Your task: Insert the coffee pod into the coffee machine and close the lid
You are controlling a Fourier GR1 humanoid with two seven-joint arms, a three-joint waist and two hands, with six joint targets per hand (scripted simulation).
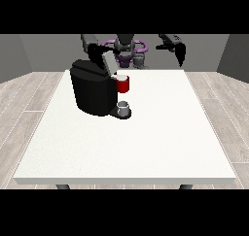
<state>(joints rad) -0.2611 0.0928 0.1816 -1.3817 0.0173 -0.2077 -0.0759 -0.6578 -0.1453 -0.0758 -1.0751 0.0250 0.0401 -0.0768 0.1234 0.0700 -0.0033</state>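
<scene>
On the side away from me, the cup (124,108) sits under the coffee machine (92,89); the hand at the view's left (103,49) hovers just behind its raised lid (108,62); I cannot tell its fingers' state.

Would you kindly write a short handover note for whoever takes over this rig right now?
Hand at the view's left: above the coffee machine, near its raised lid; whether it grips anything cannot be told.
Hand at the view's right: raised off the far right table edge, holding nothing, fingers hanging straight.
Red holder sits at the machine's front; grey cup stands on the tray below.
Done: lid appears up. The pod itself cannot be made out.
Left: confirm the pod is seated, then close the lid.
</scene>
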